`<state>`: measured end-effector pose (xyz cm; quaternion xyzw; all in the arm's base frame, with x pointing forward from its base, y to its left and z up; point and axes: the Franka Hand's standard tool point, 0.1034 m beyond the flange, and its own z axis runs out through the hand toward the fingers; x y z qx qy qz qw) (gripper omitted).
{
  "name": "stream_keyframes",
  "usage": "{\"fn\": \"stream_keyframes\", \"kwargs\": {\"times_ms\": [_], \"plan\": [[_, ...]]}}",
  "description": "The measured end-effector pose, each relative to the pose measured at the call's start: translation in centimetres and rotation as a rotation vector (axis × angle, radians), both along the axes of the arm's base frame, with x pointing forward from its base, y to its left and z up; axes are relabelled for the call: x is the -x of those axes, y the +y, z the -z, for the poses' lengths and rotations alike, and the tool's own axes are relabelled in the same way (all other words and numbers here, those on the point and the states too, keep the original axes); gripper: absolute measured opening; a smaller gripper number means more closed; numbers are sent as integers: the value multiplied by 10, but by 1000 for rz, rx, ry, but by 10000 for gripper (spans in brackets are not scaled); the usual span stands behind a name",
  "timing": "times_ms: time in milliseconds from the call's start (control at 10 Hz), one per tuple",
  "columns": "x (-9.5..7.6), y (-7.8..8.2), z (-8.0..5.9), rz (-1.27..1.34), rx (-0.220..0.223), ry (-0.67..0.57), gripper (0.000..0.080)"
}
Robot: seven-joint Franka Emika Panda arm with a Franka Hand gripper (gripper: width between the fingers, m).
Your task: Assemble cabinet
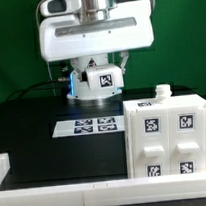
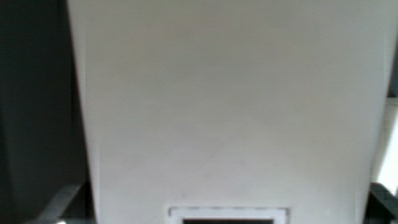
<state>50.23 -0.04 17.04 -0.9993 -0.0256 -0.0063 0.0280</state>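
My gripper (image 1: pixel 97 79) hangs at the back middle of the black table and is shut on a white cabinet part (image 1: pixel 99 82) with a black-and-white tag on its face. In the wrist view this white part (image 2: pixel 222 110) fills almost the whole picture. A tag edge shows at its near end, and a dark fingertip (image 2: pixel 61 206) sits against each long side. My gripper (image 2: pixel 222 208) spans its width. The white boxy cabinet body (image 1: pixel 169 136), with several tags on its front, stands at the exterior view's right, apart from the held part.
The marker board (image 1: pixel 93 125) lies flat on the black table just in front of the gripper. A white rail (image 1: pixel 68 190) runs along the table's front edge and the exterior view's left. A green backdrop stands behind.
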Motion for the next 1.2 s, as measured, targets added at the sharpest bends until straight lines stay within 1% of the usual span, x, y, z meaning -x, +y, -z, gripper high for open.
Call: {"fn": "stream_keyframes", "kwargs": {"times_ms": [200, 300, 400, 500, 600, 900, 1000, 1200], "plan": [[-19, 13, -16, -6, -3, -31, 556], [-31, 21, -18, -17, -4, -43, 556], [-48, 27, -16, -36, 1, -53, 556], [-55, 29, -12, -52, 6, -52, 556], [-52, 27, -12, -49, 5, -50, 556], [-53, 29, -11, -49, 6, -48, 556], [-65, 38, -14, -63, 5, -58, 556], [-88, 51, -12, -81, 7, -68, 556]]}}
